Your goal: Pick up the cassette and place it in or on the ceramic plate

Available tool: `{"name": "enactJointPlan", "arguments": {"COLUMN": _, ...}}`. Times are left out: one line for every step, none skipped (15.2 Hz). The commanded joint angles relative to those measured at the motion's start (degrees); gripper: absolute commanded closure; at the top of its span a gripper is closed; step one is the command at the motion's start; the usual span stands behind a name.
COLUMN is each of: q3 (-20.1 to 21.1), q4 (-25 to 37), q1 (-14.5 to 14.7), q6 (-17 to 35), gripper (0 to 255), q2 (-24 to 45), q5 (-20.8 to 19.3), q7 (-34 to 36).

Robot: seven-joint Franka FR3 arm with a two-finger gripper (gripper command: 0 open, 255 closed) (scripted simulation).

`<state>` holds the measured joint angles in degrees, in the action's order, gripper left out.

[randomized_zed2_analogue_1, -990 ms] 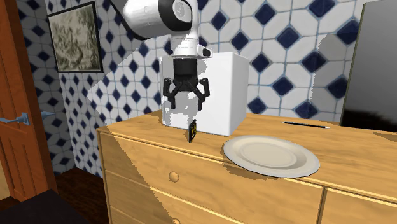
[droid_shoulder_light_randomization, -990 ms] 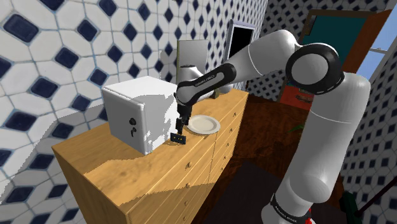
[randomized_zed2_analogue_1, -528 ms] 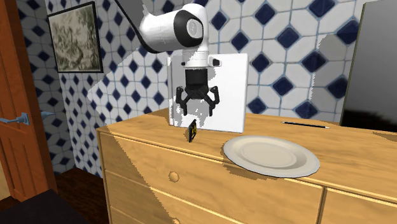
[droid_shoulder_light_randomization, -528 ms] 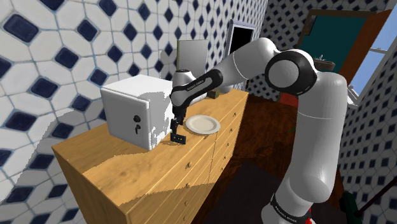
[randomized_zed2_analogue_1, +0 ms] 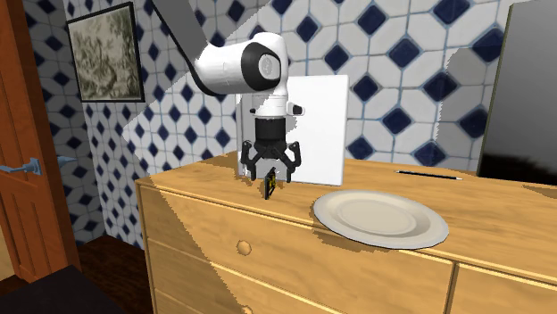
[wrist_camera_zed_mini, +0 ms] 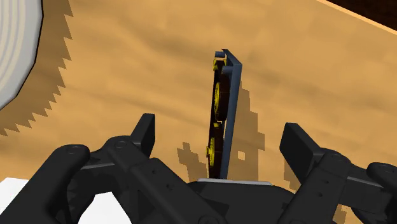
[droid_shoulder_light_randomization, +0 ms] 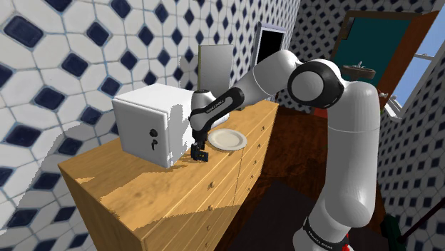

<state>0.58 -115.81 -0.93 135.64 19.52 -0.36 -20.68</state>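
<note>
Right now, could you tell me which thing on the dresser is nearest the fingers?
The dark cassette, on edge between the open fingers; the plate and white box sit farther off.

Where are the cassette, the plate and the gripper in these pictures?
cassette (wrist_camera_zed_mini: pixel 227 108), wrist view: on its dark narrow edge, midway along.
plate (randomized_zed2_analogue_1: pixel 379 218), second exterior view: on its bare middle.
gripper (randomized_zed2_analogue_1: pixel 270 169), second exterior view: midway between its open fingertips, just over the cassette.
</note>
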Motion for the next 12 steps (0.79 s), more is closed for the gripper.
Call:
{"name": "enactJointPlan", "arguments": {"q3": 0.0, "q4": 0.0, "q1": 0.0, "q6": 0.0, "gripper": 0, "q2": 0.1, "q5": 0.0, "q7": 0.0}}
{"name": "enactJointPlan", "arguments": {"q3": 0.0, "q4": 0.0, "q1": 0.0, "q6": 0.0, "gripper": 0, "q2": 0.1, "q5": 0.0, "q7": 0.0}}
{"name": "enactJointPlan", "arguments": {"q3": 0.0, "q4": 0.0, "q1": 0.0, "q6": 0.0, "gripper": 0, "q2": 0.1, "q5": 0.0, "q7": 0.0}}
{"name": "enactJointPlan", "arguments": {"q3": 0.0, "q4": 0.0, "q1": 0.0, "q6": 0.0, "gripper": 0, "q2": 0.1, "q5": 0.0, "q7": 0.0}}
{"name": "enactJointPlan", "arguments": {"q3": 0.0, "q4": 0.0, "q1": 0.0, "q6": 0.0, "gripper": 255, "q2": 0.1, "q5": 0.0, "q7": 0.0}}
{"name": "enactJointPlan", "arguments": {"q3": 0.0, "q4": 0.0, "q1": 0.0, "q6": 0.0, "gripper": 255, "q2": 0.1, "q5": 0.0, "q7": 0.0}}
{"name": "enactJointPlan", "arguments": {"q3": 0.0, "q4": 0.0, "q1": 0.0, "q6": 0.0, "gripper": 255, "q2": 0.1, "q5": 0.0, "q7": 0.0}}
{"name": "enactJointPlan", "arguments": {"q3": 0.0, "q4": 0.0, "q1": 0.0, "q6": 0.0, "gripper": 255, "q2": 0.1, "q5": 0.0, "q7": 0.0}}
{"name": "enactJointPlan", "arguments": {"q3": 0.0, "q4": 0.0, "q1": 0.0, "q6": 0.0, "gripper": 255, "q2": 0.1, "q5": 0.0, "q7": 0.0}}
{"name": "enactJointPlan", "arguments": {"q3": 0.0, "q4": 0.0, "q1": 0.0, "q6": 0.0, "gripper": 255, "q2": 0.1, "q5": 0.0, "q7": 0.0}}
{"name": "enactJointPlan", "arguments": {"q3": 0.0, "q4": 0.0, "q1": 0.0, "q6": 0.0, "gripper": 255, "q2": 0.1, "q5": 0.0, "q7": 0.0}}
{"name": "enactJointPlan", "arguments": {"q3": 0.0, "q4": 0.0, "q1": 0.0, "q6": 0.0, "gripper": 255, "q2": 0.1, "q5": 0.0, "q7": 0.0}}
